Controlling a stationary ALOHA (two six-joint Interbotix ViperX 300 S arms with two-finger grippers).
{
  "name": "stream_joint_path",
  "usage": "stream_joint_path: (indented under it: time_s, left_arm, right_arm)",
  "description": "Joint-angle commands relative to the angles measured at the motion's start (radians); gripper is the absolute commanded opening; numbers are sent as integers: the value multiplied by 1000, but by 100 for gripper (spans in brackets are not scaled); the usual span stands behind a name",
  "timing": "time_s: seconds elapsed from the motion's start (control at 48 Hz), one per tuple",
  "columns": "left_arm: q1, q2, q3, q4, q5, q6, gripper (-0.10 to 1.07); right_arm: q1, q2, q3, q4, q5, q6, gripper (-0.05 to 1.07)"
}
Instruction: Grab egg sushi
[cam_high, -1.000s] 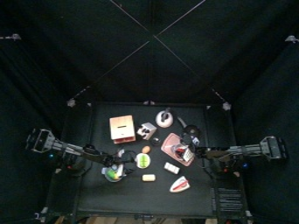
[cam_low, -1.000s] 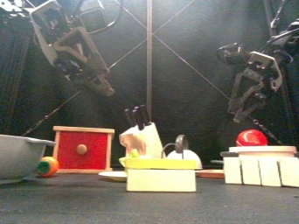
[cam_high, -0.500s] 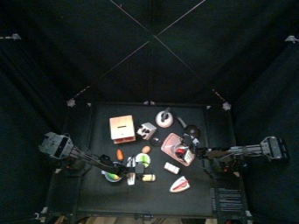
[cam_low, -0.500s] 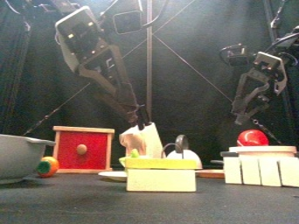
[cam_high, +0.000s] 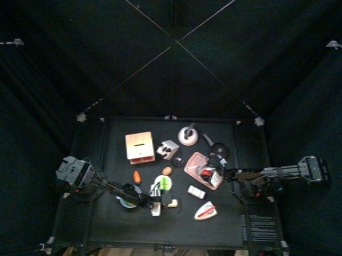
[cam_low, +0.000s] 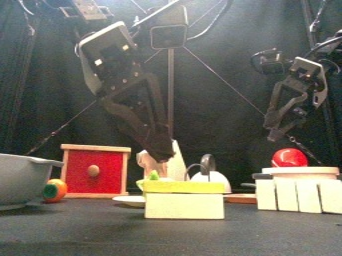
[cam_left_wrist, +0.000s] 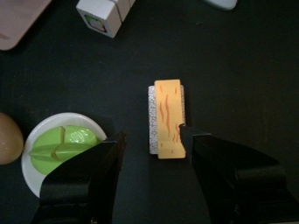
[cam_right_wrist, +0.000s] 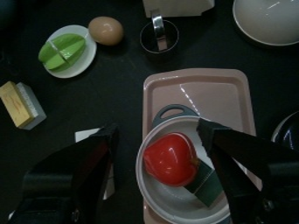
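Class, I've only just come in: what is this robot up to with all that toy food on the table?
The left gripper hangs over the egg sushi, jaws wide open with the little yellow-topped block lined up between them; it has not gripped it yet. A small white dish with a green piece lies beside it. The right gripper waits above a pink tray holding a bowl with a red piece.

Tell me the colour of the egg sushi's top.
Yellow-orange with thin darker streaks on the egg sushi, over a pale speckled side; clearest in the left wrist view.
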Motion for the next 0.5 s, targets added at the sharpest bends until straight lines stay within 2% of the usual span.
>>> stream_joint_path:
  time_s: [0.0,0.479]
  left_arm:
    - [3,11,-34,-11,0,-2,88]
    - [-2,69,-67,-54,-32,-2,88]
  right_arm:
    - [-2,-6,-9,0,-5,0,100]
    - [-2,-6,-6,0,-6,0,100]
